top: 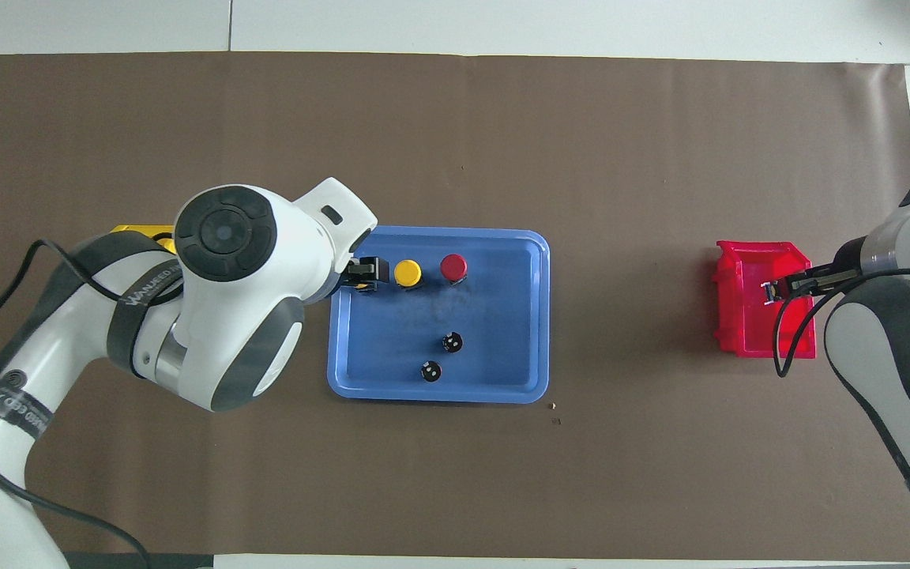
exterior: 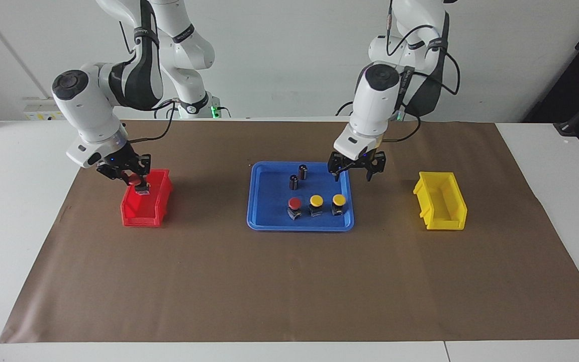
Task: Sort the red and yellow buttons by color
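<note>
A plain white wall [exterior: 294, 50] rises at the robots' end of the white counter [exterior: 18, 201]. A brown paper sheet [exterior: 289, 281] covers most of the counter top. A dark opening [exterior: 576, 75] shows at the left arm's end of the wall, and the light is even.

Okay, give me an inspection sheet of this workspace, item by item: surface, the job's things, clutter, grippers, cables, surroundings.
Surface: brown mat on a white table.
Job's things: one red button and two yellow buttons in the blue tray; another red button held over the red bin; yellow bin has no buttons.
Clutter: two dark cylinders in the tray.
Grippers: right gripper shut on that red button; left gripper open above the tray.
Cables: black leads along both arms.
Surroundings: white wall, wall socket.
</note>
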